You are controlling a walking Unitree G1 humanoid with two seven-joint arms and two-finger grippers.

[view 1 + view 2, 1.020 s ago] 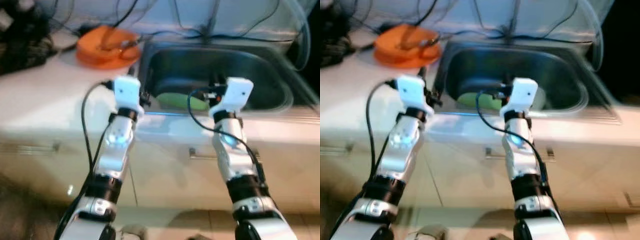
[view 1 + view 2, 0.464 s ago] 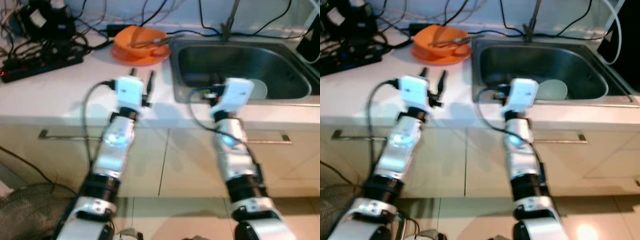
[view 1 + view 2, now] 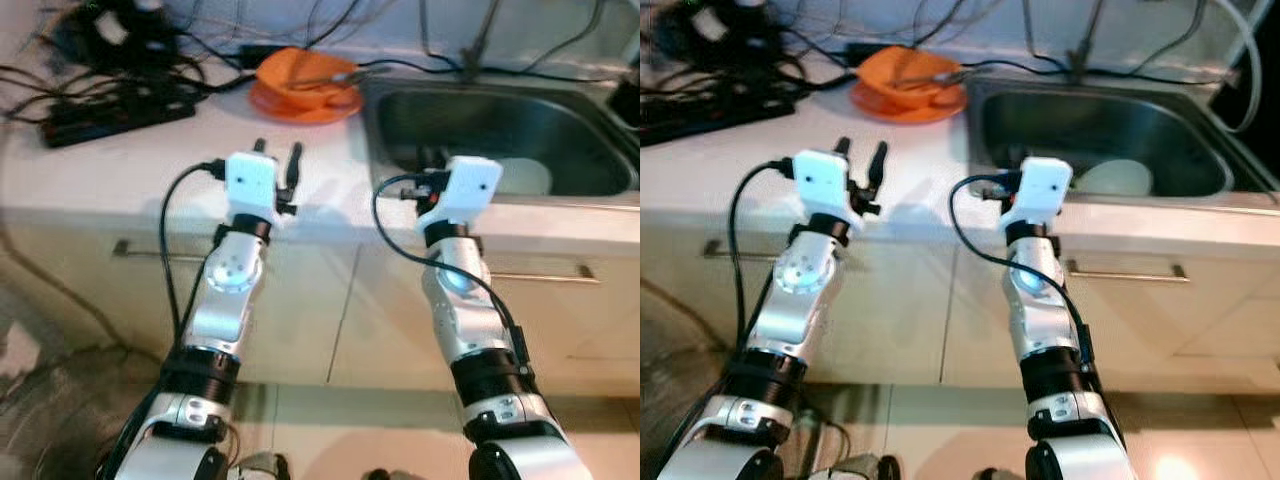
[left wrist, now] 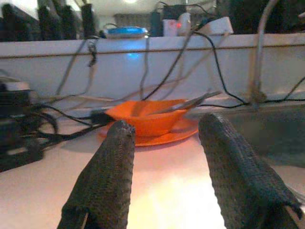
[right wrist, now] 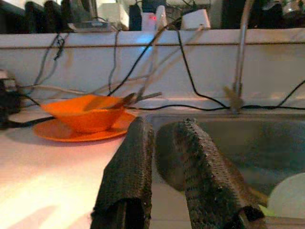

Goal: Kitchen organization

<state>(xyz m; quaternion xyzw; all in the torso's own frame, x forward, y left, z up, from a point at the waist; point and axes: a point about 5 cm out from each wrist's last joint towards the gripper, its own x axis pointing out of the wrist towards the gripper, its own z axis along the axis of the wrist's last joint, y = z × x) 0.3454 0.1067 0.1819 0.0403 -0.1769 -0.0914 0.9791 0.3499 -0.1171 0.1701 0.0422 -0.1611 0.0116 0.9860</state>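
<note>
Over the bench (image 3: 120, 170) edge, left tool (image 3: 276, 165) fingers apart, right tool (image 5: 162, 162) nearly together, both empty. Orange bowl (image 3: 305, 75) sits beyond on its plate (image 3: 300, 103); advance level, avoid cables (image 3: 110, 95).

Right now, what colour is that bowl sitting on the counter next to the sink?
The bowl is bright orange, on a matching orange plate; the left wrist view shows it best.
</note>
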